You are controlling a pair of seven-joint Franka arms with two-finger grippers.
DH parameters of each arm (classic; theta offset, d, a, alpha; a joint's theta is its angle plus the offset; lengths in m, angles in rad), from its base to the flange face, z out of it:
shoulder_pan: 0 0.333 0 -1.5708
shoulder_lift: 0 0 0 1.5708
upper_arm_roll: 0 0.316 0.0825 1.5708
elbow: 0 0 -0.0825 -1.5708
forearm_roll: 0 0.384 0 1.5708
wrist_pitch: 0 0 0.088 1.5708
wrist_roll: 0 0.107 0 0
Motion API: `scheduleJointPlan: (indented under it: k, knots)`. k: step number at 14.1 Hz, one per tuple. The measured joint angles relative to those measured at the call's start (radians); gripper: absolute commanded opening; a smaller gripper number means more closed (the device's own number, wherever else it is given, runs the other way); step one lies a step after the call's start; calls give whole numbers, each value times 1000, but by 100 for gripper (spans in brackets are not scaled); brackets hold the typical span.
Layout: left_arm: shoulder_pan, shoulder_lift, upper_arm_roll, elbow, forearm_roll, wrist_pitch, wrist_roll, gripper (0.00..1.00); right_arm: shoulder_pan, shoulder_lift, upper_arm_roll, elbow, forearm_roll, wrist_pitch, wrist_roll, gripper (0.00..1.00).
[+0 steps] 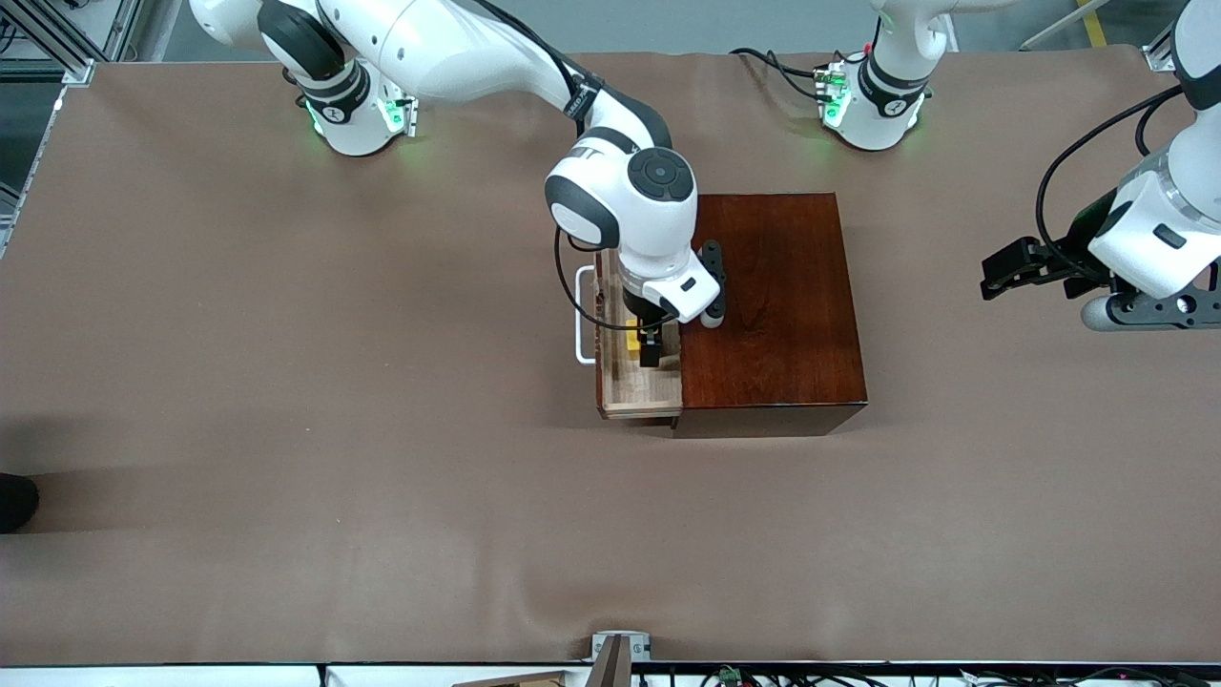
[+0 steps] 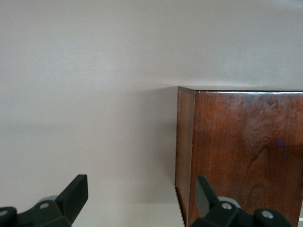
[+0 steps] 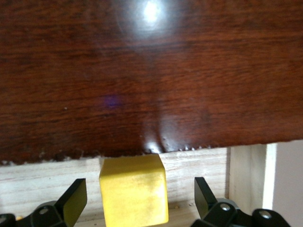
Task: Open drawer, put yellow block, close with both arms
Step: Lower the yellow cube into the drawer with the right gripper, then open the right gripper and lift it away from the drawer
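The reddish-brown wooden box (image 1: 782,305) stands mid-table with its drawer (image 1: 637,393) pulled out toward the right arm's end, white handle (image 1: 584,320) outermost. The yellow block (image 1: 631,341) lies in the light-wood tray. My right gripper (image 1: 649,351) hangs over the tray, open. In the right wrist view the yellow block (image 3: 134,191) stands between the fingers of the right gripper (image 3: 140,198) with a gap on each side, close to the box's edge (image 3: 142,71). My left gripper (image 1: 994,277) waits open above the table at the left arm's end, the box's corner (image 2: 246,151) ahead of it.
Brown cloth covers the table (image 1: 286,429). The two arm bases (image 1: 358,114) (image 1: 873,105) stand along the table edge farthest from the front camera. A small bracket (image 1: 620,649) sits at the nearest edge.
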Motion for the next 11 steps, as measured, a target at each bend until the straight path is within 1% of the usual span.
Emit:
scheduleJointPlan:
  k: [2, 4, 7, 9, 11]
  knots:
    - [-4, 0, -4, 0, 0, 0, 0, 100, 0, -6, 0, 11, 0, -42, 2, 100]
    - [-9, 0, -6, 0, 0, 0, 0, 100, -2, -17, -1, 21, 0, -56, 25, 100]
    - [-13, 3, -21, 0, 0, 0, 0, 100, -13, -63, -6, 32, 0, -125, 131, 100]
    - [-14, 4, -31, -1, 0, 0, 0, 100, -47, -107, -9, 36, 5, -179, 161, 100]
    - [-15, 7, -40, -2, 0, 0, 3, 100, -114, -148, -11, 37, 32, -226, 166, 100]
